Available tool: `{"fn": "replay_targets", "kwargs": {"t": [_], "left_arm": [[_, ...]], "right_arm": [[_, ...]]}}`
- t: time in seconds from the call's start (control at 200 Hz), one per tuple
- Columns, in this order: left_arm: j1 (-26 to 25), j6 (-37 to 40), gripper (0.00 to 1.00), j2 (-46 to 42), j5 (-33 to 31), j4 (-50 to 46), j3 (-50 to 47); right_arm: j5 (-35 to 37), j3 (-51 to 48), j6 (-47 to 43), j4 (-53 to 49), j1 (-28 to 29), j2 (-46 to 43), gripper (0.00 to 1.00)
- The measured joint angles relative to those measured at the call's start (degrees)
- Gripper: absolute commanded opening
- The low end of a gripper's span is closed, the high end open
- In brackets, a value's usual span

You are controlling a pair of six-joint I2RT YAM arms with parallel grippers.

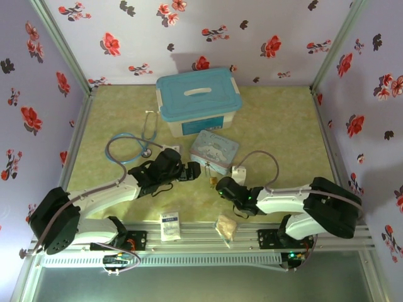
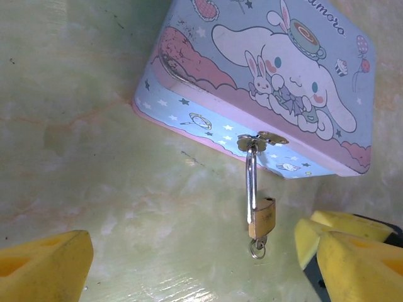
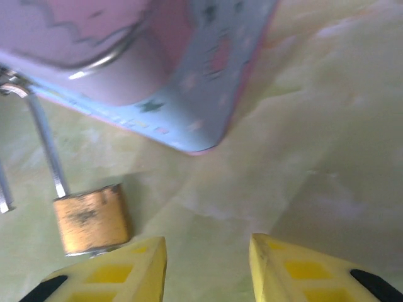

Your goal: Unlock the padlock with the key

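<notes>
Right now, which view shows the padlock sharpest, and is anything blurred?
Left wrist: padlock sharp and evenly lit beside the tin. Right wrist: padlock close but soft, tin smeared out of focus. Top external: padlock tiny, no detail.

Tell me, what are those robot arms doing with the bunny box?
They are working on the tiny brass padlock that hangs from the clasp of the cartoon tin and lies on the table. The left tool and the right tool hover close to the padlock, one on each side. Both are open and empty, and neither touches it. Nothing is gripped at this moment.
</notes>
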Motion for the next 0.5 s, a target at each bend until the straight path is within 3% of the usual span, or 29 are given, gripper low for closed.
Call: {"fn": "replay_targets", "kwargs": {"t": [0.305,0.5], "left_arm": [[0.26,1.40,0.88,2.05,0.22,-0.02,2.78],[0.48,1.86,0.88,2.05,0.22,0.00,3.63]], "right_arm": [[-6.01,-3.52,-8.48,5.05,-1.40,-9.51,0.54],[-6.49,1.36,-11.13,4.98,-1.36,-5.20,0.55]]}}
